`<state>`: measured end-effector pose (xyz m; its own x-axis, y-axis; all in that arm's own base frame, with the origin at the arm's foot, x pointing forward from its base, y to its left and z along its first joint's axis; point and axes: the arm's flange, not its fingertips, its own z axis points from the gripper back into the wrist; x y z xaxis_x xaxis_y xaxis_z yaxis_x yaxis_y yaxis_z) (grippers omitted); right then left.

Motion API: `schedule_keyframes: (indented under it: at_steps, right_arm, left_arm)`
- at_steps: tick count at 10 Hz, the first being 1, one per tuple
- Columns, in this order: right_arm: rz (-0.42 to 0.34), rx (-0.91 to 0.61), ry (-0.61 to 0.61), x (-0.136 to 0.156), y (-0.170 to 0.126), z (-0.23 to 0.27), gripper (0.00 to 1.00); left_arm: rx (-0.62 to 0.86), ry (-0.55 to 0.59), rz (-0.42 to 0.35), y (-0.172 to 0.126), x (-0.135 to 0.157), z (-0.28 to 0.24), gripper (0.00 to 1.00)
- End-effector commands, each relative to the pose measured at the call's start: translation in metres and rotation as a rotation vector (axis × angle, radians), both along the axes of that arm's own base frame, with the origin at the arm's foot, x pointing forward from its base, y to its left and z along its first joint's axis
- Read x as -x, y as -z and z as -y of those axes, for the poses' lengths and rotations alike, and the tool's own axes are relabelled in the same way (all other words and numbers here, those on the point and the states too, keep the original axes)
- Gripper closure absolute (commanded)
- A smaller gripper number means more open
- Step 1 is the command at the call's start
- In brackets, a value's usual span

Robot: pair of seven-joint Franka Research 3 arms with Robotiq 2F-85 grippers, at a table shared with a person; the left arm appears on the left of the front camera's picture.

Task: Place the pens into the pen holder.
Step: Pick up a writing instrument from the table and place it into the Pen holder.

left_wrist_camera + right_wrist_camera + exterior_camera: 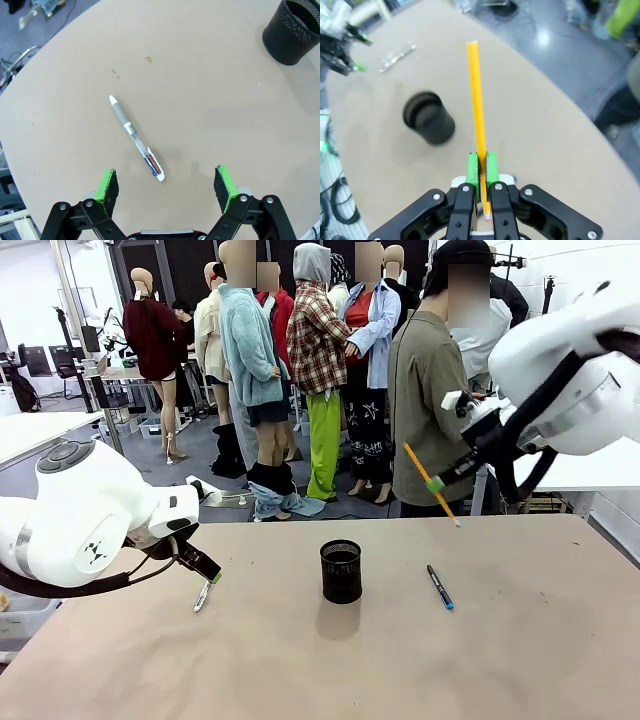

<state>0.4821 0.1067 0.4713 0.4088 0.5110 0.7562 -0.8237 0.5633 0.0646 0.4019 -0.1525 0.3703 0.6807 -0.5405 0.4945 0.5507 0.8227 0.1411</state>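
The black mesh pen holder [341, 571] stands upright mid-table, also seen in the left wrist view [292, 30] and the right wrist view [429, 118]. My right gripper [436, 483] hangs above the table to the holder's right, shut on an orange-yellow pencil [430, 483] [476, 110] that tilts down to the right. A pale silvery-white pen [136, 139] [202, 595] lies flat on the table just ahead of my left gripper [167, 186] [205, 571], which is open and low over the pen. A dark pen with a blue tip [440, 587] lies right of the holder.
The brown table [500, 660] has free room in front of the holder and at the right. A person [430, 380] stands at the far edge behind the right gripper. The left arm [340, 30] appears far off in the right wrist view.
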Motion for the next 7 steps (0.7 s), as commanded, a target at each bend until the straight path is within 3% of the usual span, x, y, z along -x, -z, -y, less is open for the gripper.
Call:
schedule_keyframes:
  at_steps: [1,3,5,6,7]
  right_arm:
    - [0.11,-0.185,-0.179,-0.01,0.021,-0.011,1.0]
    - [0.19,-0.301,-0.277,-0.031,0.022,-0.048,1.0]
    - [0.209,-0.378,-0.367,-0.05,0.025,-0.083,1.0]
    - [0.181,-0.394,-0.393,-0.054,0.027,-0.097,1.0]
    - [0.213,-0.347,-0.321,-0.032,0.015,-0.075,1.0]
  left_arm:
    - [0.003,-0.003,0.001,-0.001,0.0,-0.002,0.0]
    - [0.003,-0.003,0.001,-0.001,0.0,-0.002,0.0]
    - [0.003,-0.003,0.001,-0.001,0.0,-0.002,0.0]
    - [0.003,-0.003,0.001,-0.001,0.0,-0.002,0.0]
    - [0.003,-0.003,0.001,-0.001,0.0,-0.002,0.0]
